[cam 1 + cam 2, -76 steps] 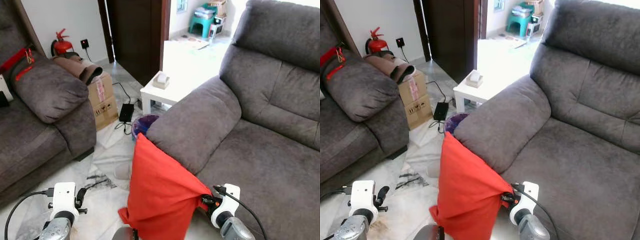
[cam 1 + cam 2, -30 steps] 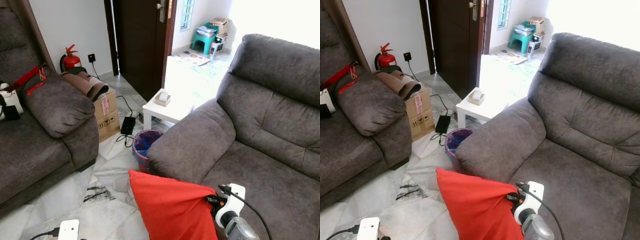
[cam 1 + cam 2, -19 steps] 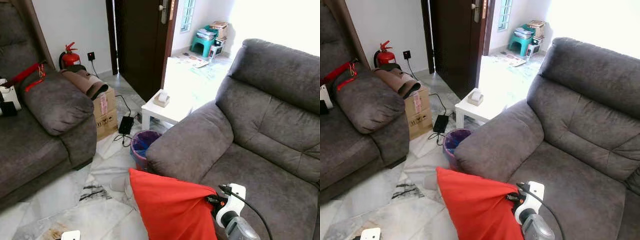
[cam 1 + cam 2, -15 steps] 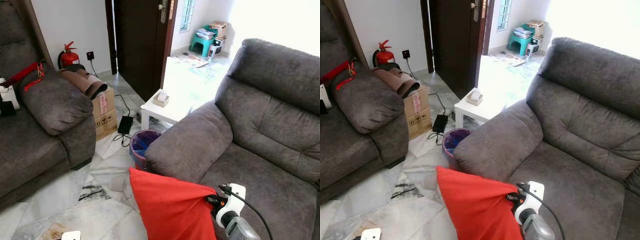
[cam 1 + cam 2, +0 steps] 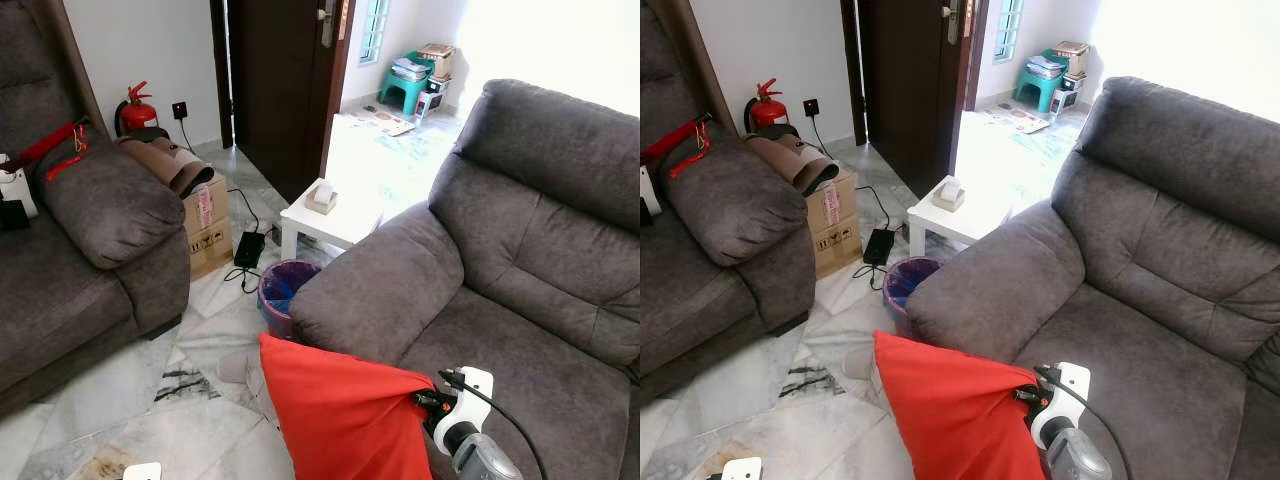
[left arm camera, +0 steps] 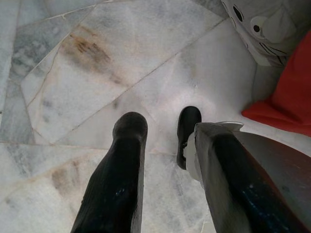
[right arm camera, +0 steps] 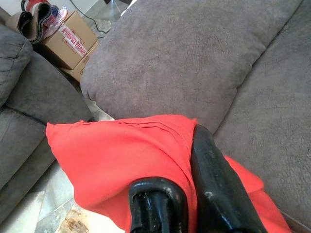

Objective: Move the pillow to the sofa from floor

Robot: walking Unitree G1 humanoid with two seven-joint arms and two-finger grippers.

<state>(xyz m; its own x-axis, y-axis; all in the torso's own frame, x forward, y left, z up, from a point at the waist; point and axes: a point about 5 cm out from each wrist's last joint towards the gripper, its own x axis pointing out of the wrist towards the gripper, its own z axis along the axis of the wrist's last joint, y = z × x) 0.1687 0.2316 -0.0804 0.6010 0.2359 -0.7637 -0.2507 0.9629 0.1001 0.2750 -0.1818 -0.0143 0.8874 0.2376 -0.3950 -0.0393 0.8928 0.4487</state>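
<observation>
1. Red pillow [image 5: 345,415] held up off the marble floor [image 5: 130,400], hanging just in front of the grey sofa [image 5: 520,270], beside its padded armrest [image 5: 375,280] and below armrest height.
2. Gripped at its upper right corner by the right gripper [image 7: 184,194], black fingers pinched on the red fabric, one finger on each side of a bunched fold.
3. Right arm reaching forward and up from the lower right, white wrist module [image 5: 462,398] level with the front edge of the sofa seat.
4. Seen from the right wrist: pillow fabric draped over the fingers, armrest just beyond, a cardboard box [image 7: 68,41] further off.
5. Left gripper [image 6: 158,131] hanging low, pointing down at the floor, fingers spread apart with nothing between them.
6. Seen from the left wrist: stained marble tiles, a red edge of the pillow at one side, a grey-and-white plush toy [image 6: 265,29] on the floor near it.
7. Visible from the head: a purple waste bin [image 5: 285,290] against the armrest, a small white side table [image 5: 330,215] behind it, a second grey sofa [image 5: 80,250] on the left, a fire extinguisher [image 5: 135,110] by the wall, a dark door [image 5: 275,80].
</observation>
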